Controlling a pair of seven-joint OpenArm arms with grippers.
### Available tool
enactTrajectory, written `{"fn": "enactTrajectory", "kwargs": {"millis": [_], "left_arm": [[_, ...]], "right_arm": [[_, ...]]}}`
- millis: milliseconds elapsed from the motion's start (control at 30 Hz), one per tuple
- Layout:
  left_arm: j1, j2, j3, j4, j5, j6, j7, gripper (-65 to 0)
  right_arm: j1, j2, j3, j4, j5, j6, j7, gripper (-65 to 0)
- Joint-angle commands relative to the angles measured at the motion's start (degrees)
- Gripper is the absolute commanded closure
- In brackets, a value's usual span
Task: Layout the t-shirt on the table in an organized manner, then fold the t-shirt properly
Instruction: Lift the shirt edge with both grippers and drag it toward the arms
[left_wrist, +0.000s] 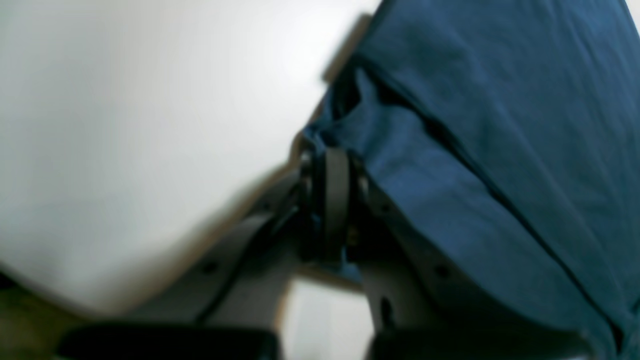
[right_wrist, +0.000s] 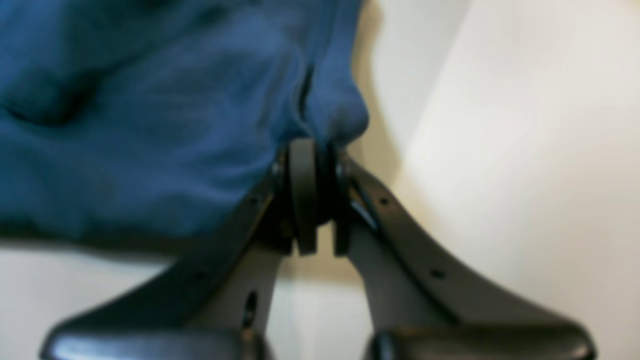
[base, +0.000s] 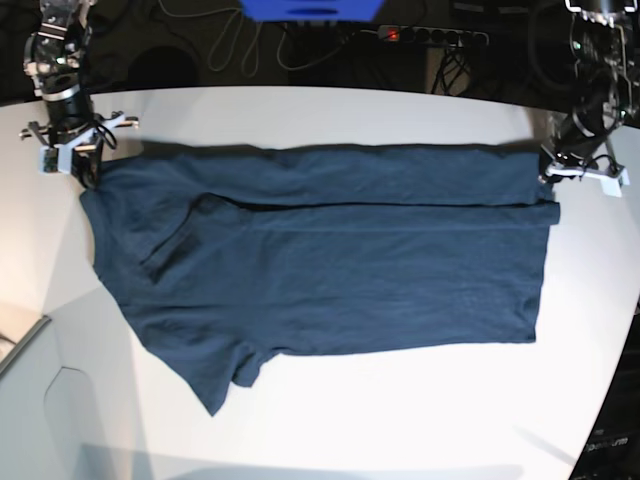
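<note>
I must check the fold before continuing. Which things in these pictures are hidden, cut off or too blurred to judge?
- Left wrist view: motion blur; how much t-shirt cloth the left gripper pinches is unclear.
- Right wrist view: blur hides the cloth's seams near the right gripper.
- Base view: the folded top strip covers the layer under it; the second sleeve cannot be seen.
- Base view: the table is cut off by the frame's lower edge.

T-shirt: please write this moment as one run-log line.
t-shirt: far edge folded | left gripper: shut on t-shirt | right gripper: shut on t-shirt | table
</note>
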Motion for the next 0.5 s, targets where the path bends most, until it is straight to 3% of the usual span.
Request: {"fn": "enactTrajectory", "kwargs": {"millis": [0, 267, 467], "left_arm": [[0.7, -1.1, -2.1, 3.2, -0.3, -0.2, -1.2, 0.0], [1.0, -0.1, -10.3, 11.3, -0.5, -0.2, -1.1, 0.0], [-4.8, 0.1, -14.8, 10.7, -0.4, -0.2, 9.2, 0.0]], "right_arm": [[-0.9, 0.7, 0.4, 2.3, 0.6, 0.0, 1.7, 0.0], [-0.6, 0.5, 0.4, 10.2, 0.7, 0.0, 1.5, 0.0], [0.8, -1.1, 1.2, 10.6, 0.7, 0.0, 1.5, 0.0]]}}
